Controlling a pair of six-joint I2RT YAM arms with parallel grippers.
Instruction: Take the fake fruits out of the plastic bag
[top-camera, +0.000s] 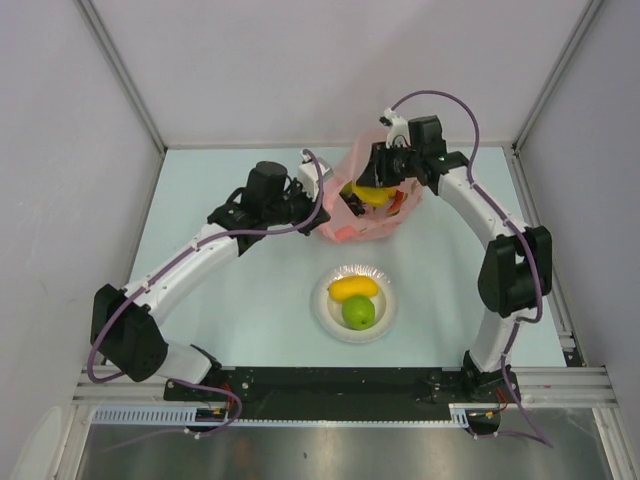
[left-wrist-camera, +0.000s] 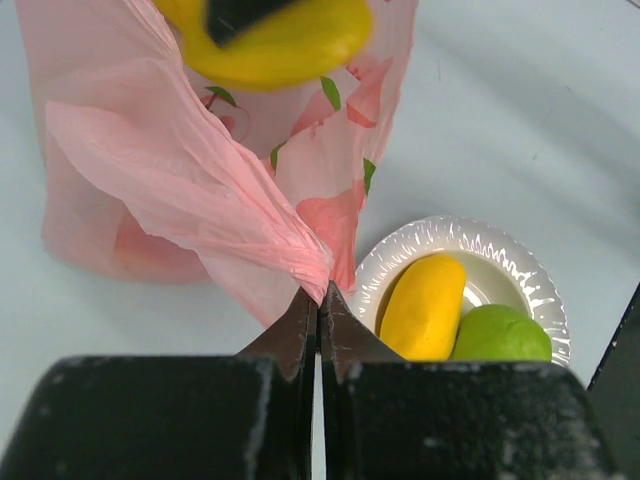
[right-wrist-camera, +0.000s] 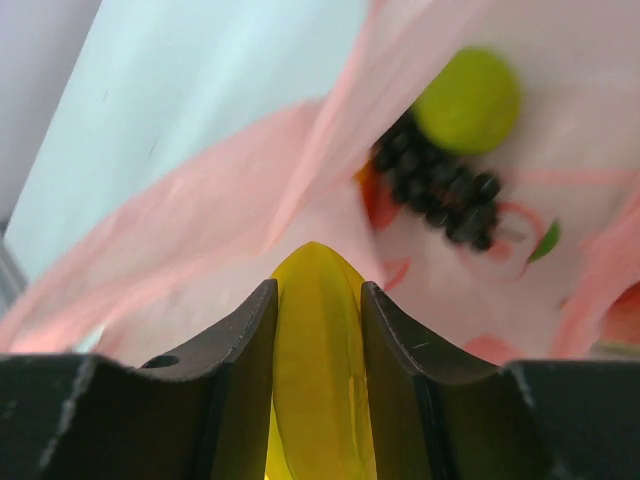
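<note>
The right gripper (right-wrist-camera: 318, 292) clamps a yellow lemon-like fruit (right-wrist-camera: 318, 400) at the mouth of the pink plastic bag (left-wrist-camera: 170, 180), which stands toward the far side of the pale table (top-camera: 230, 300); the left gripper (left-wrist-camera: 318, 300), closed tight, pinches the bag's gathered edge. A dark grape bunch (right-wrist-camera: 440, 190) and a green round fruit (right-wrist-camera: 468, 100) lie inside, while an orange-yellow oblong fruit (top-camera: 353, 288) and a green apple (top-camera: 358, 313) sit touching on the white plate (left-wrist-camera: 430, 235) nearby

Pale blue-green flat tabletop (top-camera: 250, 300) enclosed on three sides by plain white panel walls (top-camera: 330, 60). Grey metal corner posts (top-camera: 120, 70) set at back corners. Silver aluminium rail (top-camera: 560, 380) fixed along near edge; brushed steel sheet (top-camera: 330, 455) seen below. Light even, shadows soft.
</note>
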